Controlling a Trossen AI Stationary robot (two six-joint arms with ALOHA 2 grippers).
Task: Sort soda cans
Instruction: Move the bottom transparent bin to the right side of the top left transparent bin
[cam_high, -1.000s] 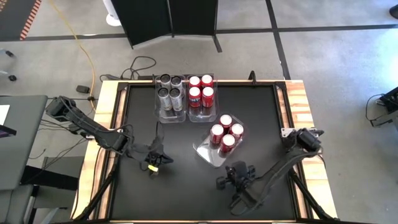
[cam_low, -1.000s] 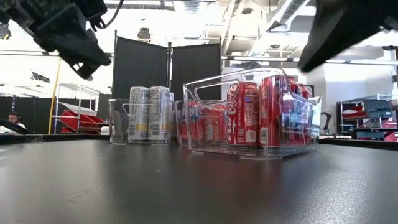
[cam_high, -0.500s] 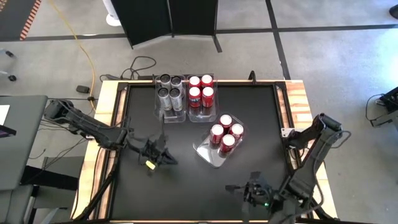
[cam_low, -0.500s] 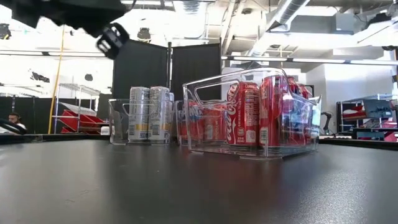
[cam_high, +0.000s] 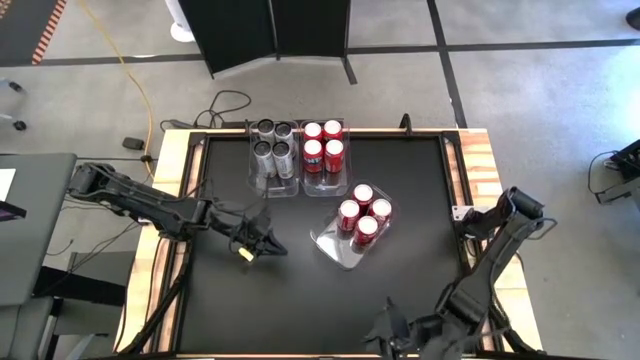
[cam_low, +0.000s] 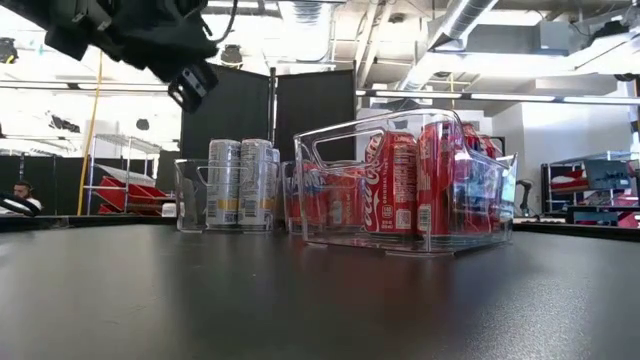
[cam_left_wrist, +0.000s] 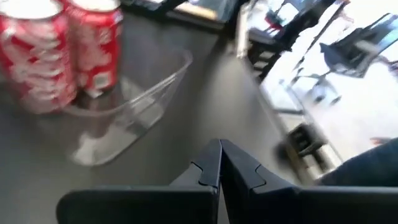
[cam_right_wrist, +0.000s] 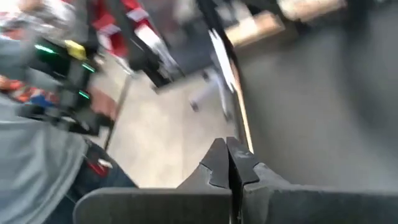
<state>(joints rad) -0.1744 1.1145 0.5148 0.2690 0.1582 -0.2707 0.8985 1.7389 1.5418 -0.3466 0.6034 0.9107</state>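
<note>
Red soda cans (cam_high: 362, 213) in a clear bin (cam_high: 335, 248) stand right of the closed, empty left gripper (cam_high: 262, 243).

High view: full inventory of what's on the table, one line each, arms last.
Red soda cans with silver tops: four, red, in the clear bin at the far edge, right of the silver ones.
Red soda cans, second group: four, red, in the angled clear bin mid-table.
Silver-grey soda cans: four, silver-grey, in the far left clear bin.
Clear rectangular plastic bins: three, transparent.
Black tabletop: one, wood-edged.
Left gripper: jaws shut, empty, beside the angled bin.
Right gripper: jaws shut, empty, near table edge.
</note>
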